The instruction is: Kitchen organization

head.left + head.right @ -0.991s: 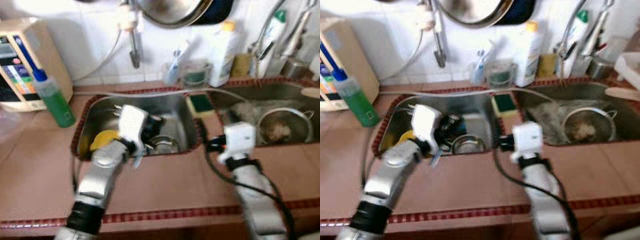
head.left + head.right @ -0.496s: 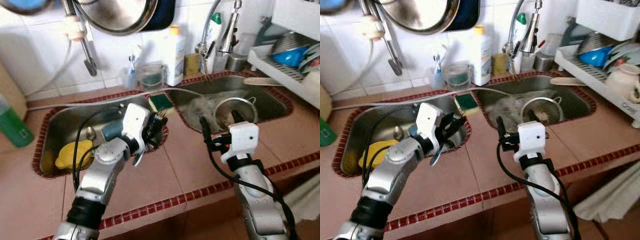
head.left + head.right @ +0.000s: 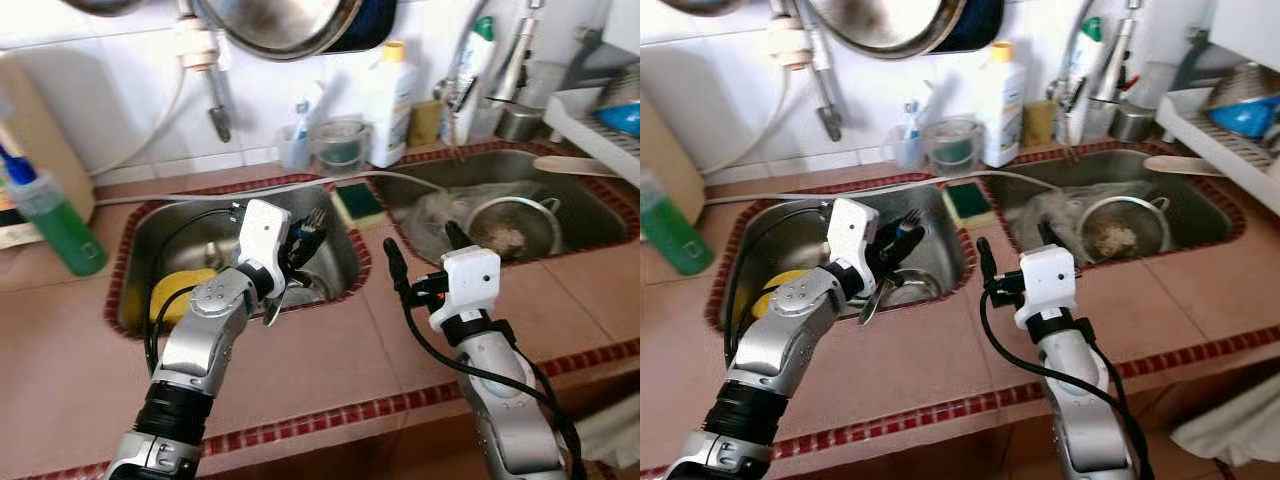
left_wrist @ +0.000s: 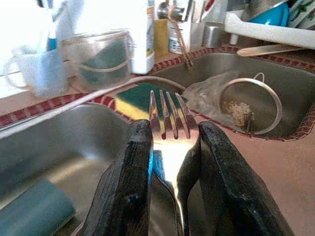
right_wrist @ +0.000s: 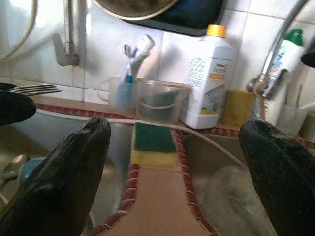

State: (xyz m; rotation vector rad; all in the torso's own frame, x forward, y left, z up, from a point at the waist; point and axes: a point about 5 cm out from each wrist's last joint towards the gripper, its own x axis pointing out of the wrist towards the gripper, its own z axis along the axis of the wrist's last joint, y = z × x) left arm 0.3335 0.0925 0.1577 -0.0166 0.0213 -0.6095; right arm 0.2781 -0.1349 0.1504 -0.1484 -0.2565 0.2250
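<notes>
Fork (image 4: 171, 129) is clamped between the two black fingers (image 4: 129, 187) of the left gripper (image 3: 305, 240), tines pointing past the fingertips, handle running back toward the wrist. The gripper holds it above the right half of the left sink basin (image 3: 180, 232), just inside the red-tiled rim. Left arm is bent at the elbow, reaching forward from the counter edge over the brown tile counter (image 3: 330, 370).

Right gripper (image 3: 425, 245) hovers over the counter strip in front of the divider between the two basins; fingers (image 5: 74, 172) are spread wide apart, nothing between them. Right forearm rises nearly upright from the counter edge, black cable looping beside it.

Edges and room: open counter lies between the two arms and in front of both basins. A green-and-yellow sponge (image 5: 152, 143) sits on the divider at the back. Right sink basin (image 3: 590, 205) holds a metal strainer (image 3: 515, 225) with residue and a crumpled clear bag beside it.

View differences: head views show a yellow object (image 3: 175, 292) in the left basin beneath the left arm, and a green bottle (image 3: 58, 225) at the far left. Left wrist view shows a teal object (image 4: 37, 209) low in the basin. Right wrist view shows the white bottle (image 5: 209, 78), a clear cup (image 5: 162, 101) and a toothbrush cup (image 5: 118, 93) along the back wall.
</notes>
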